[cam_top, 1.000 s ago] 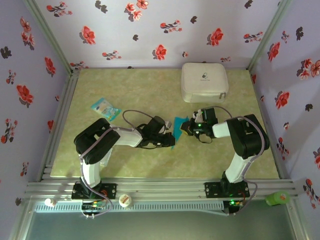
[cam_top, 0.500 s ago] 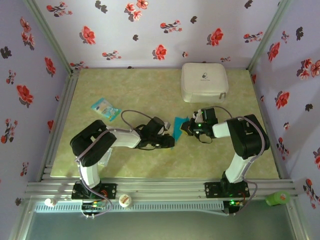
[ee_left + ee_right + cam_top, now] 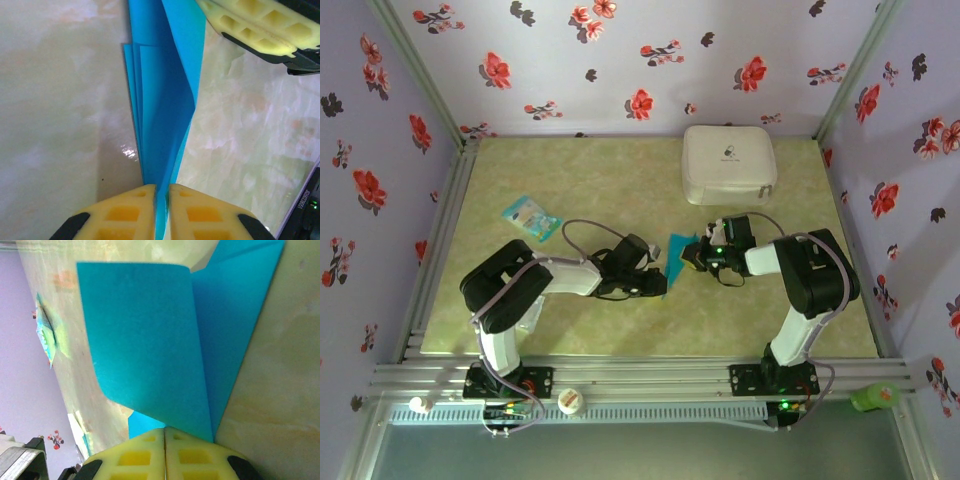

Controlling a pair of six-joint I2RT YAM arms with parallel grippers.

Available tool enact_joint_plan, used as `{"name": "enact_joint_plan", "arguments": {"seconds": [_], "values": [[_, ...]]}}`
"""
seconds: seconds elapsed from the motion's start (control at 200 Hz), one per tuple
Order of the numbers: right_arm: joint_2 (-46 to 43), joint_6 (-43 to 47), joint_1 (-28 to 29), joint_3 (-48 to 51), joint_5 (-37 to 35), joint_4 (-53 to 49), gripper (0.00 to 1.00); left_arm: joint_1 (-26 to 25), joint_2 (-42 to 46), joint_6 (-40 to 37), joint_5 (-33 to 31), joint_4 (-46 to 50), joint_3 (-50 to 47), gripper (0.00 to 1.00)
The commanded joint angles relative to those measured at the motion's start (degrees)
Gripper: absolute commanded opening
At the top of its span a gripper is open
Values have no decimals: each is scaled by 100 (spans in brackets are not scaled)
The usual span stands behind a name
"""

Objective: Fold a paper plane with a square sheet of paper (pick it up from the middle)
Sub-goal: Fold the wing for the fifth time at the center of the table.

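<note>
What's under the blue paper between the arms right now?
The folded paper is pinched by the right gripper, jaws shut, and sits between the left gripper's part-open jaws. Marbled table shows at both sides of it; the strip directly beneath its layers is covered.

Your left arm [image 3: 505, 290] has swung its elbow a little toward the lower left of the top view. The left gripper [image 3: 655, 283] has barely moved along the blue paper [image 3: 677, 246], so about as much blue shows beside it as a second ago.
</note>
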State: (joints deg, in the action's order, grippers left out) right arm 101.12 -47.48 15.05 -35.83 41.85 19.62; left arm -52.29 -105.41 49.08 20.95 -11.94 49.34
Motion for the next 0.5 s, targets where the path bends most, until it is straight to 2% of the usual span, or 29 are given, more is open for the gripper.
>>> {"name": "enact_joint_plan", "arguments": {"seconds": [0.0,0.27,0.49], "values": [[0,151,5,129,-387,-555,8,-44,-168,-90,-91,440,-30,13],[-43,193,2,120,-515,-714,8,-80,-13,2,-74,228,-270,11],[-65,154,3,90,-659,-769,7,-88,298,-26,-76,54,-300,21]]}}
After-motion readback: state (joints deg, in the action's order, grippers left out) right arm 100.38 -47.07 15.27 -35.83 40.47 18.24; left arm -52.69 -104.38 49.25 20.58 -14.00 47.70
